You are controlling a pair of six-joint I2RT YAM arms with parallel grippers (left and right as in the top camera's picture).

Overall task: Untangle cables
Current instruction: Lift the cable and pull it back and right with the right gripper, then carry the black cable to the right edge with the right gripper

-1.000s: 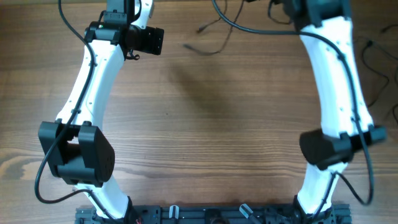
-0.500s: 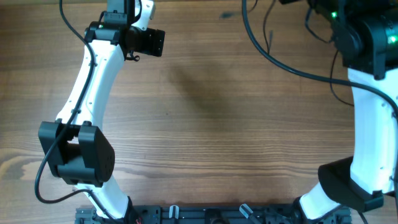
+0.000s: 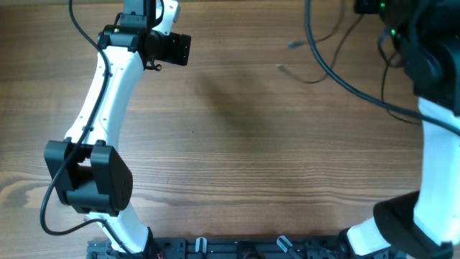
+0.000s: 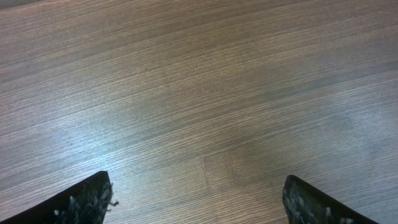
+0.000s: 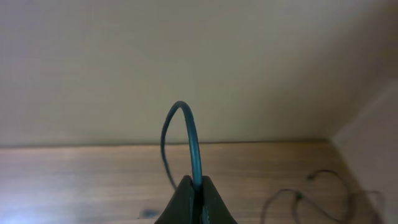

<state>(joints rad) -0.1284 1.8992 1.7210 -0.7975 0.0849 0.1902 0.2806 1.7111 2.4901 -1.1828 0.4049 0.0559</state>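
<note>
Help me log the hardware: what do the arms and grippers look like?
The left arm and right arm have white shells, bulky black joints and black wiring alongside. A green light glows on the right one. The left gripper and right gripper have black fingers.

The table (image 3: 237, 144) showed a wood-grain surface, smooth and matt, with a faint pale sheen in the left wrist view. The left arm (image 3: 108, 79) and right arm (image 3: 435, 173) carried glossy white plastic shells and matt black plastic joint housings. The fingers (image 4: 84, 200) of the left gripper (image 4: 198, 205) were black with a rough, pale-flecked finish. The cable (image 5: 191, 140) pinched in the right gripper (image 5: 194, 186) had a smooth, slightly glossy dark sheath. The cables (image 3: 310, 80) on the table looked matt black; one plug end (image 3: 293, 44) appeared grey.
</note>
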